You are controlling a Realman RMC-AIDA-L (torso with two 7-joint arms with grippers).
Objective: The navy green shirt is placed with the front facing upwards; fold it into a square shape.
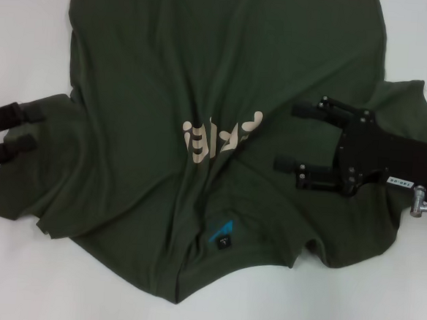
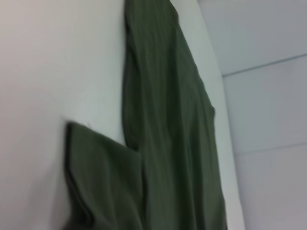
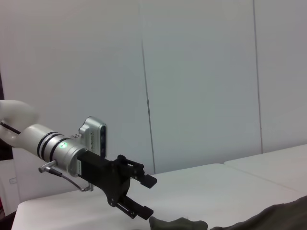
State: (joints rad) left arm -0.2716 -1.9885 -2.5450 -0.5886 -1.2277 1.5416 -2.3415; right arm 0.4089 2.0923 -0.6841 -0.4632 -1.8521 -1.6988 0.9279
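We found the shirt lying rumpled on the white table, front up, lettering at centre and blue neck label at the near edge. The right gripper hovered over the shirt's right side, its fingers spread apart with nothing between them. The left gripper sat at the shirt's left edge above the left sleeve, fingers spread, their tips just past the cloth edge. We saw bare table left of the shirt, at the near corners and far right.
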